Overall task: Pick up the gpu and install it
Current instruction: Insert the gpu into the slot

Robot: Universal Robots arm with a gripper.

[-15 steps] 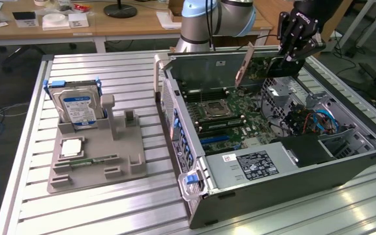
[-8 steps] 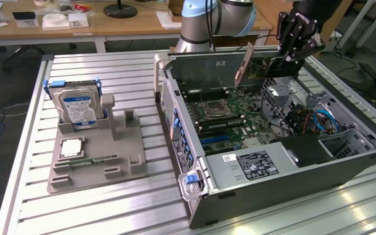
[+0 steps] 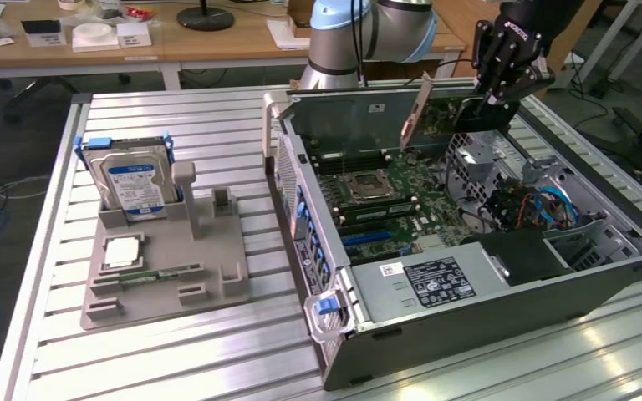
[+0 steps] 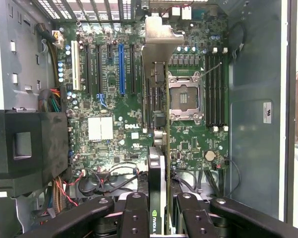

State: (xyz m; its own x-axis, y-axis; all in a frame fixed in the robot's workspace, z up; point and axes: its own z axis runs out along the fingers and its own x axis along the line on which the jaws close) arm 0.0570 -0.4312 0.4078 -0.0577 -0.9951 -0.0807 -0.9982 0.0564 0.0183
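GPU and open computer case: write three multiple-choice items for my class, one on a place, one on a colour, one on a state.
1. Where is the gpu? A on the floor; B over the open case; C in a drawer.
2. What colour is the hard drive label? A blue; B red; C yellow.
3. The hand is: A open, empty; B shut on the gpu; C shut on a cable.
Answers: B, the card hangs over the case; A, blue print shows; B, it clamps the card's edge.
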